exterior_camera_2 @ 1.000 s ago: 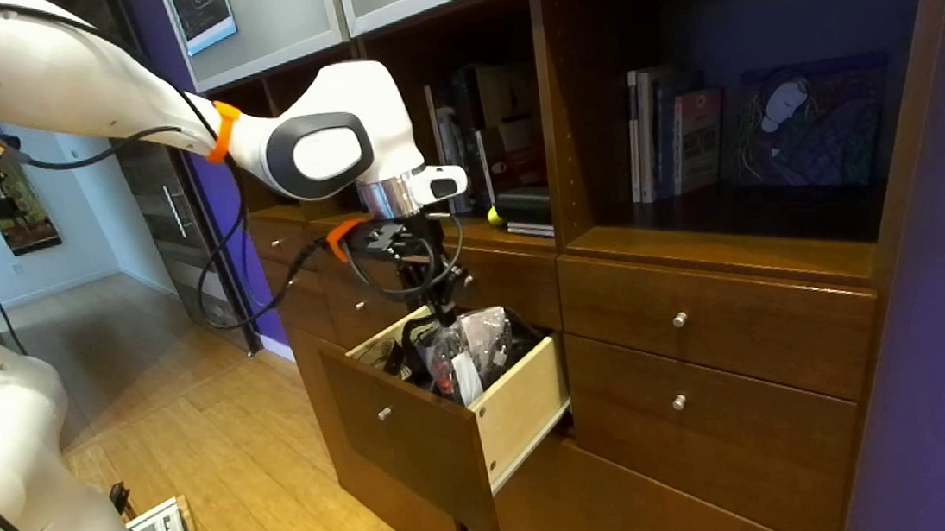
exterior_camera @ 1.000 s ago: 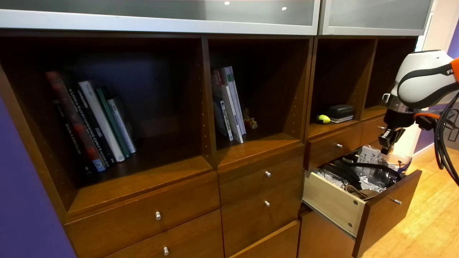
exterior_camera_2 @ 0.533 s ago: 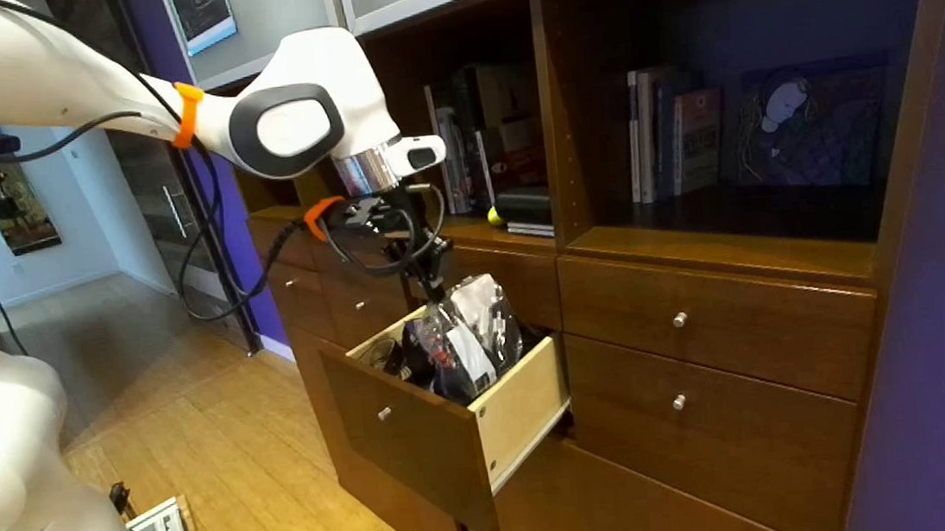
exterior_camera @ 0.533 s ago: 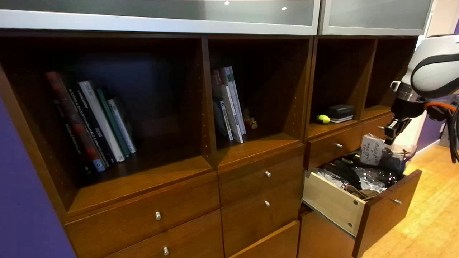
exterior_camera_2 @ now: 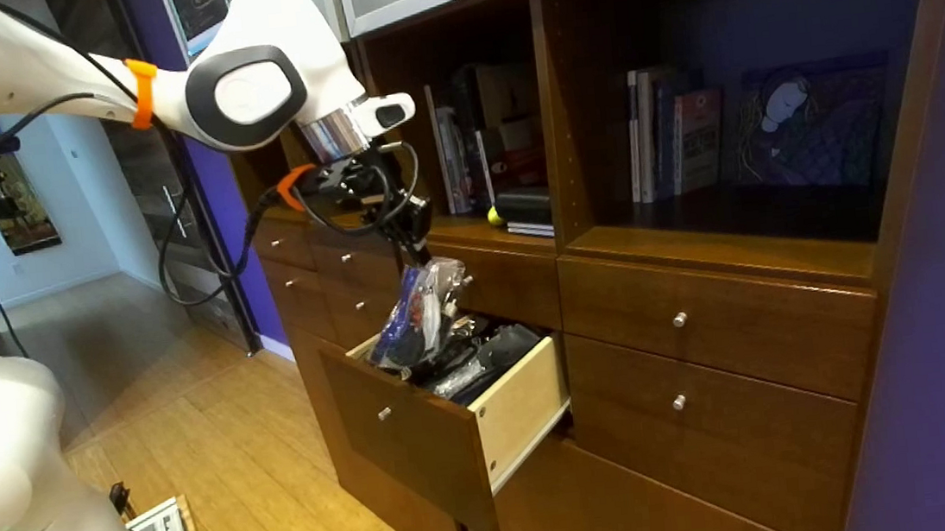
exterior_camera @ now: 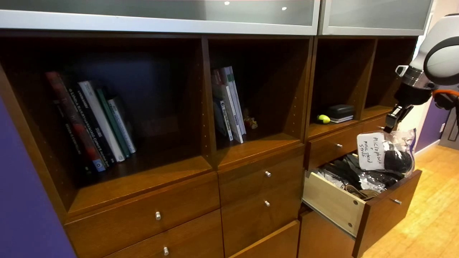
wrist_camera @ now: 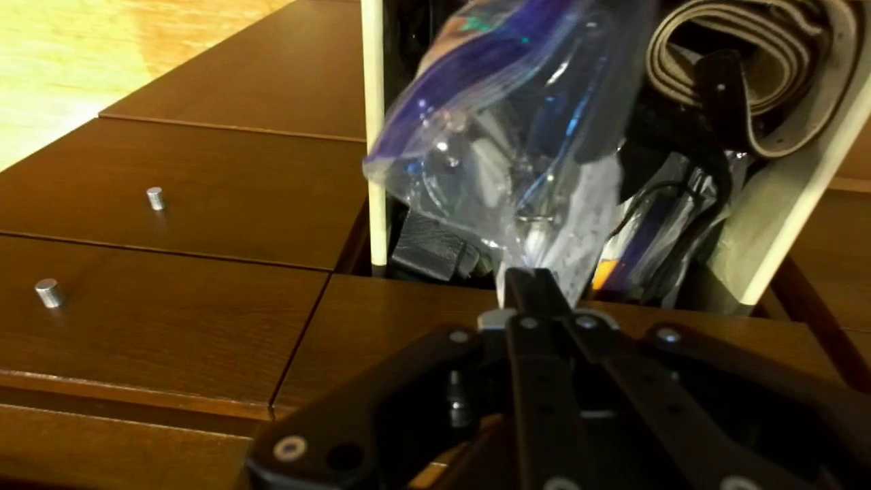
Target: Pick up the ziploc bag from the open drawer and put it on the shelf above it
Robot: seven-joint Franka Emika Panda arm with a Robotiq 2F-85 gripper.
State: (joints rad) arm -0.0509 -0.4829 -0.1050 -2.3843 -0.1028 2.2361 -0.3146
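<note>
The big white arm [exterior_camera_2: 252,96] reaches high above the drawer [exterior_camera: 331,197] and bends down at its end. The black gripper [wrist_camera: 533,275] is tipped a bit and points down over the drawer. Its two fingers [wrist_camera: 519,289] are squeezed close together, and they pinch the top of the clear ziploc bag [exterior_camera_2: 421,314]. The bag hangs from the tips, right over the pulled-out drawer. I cannot tell if its bottom touches the dark stuff [exterior_camera_2: 498,350] inside. In the wrist view the bag has a purple strip [wrist_camera: 469,88] along one edge. A white card [exterior_camera: 371,152] with writing shows on it, and dark things [exterior_camera: 398,161] show through the plastic. The drawer has a rolled-up strap [wrist_camera: 782,47] in it too. Above the drawer, on the shelf [exterior_camera: 337,79], sit a black box [exterior_camera: 340,111] and a small yellow-green thing [exterior_camera: 323,119]. Below the drawer is the wood floor [exterior_camera: 426,215].
</note>
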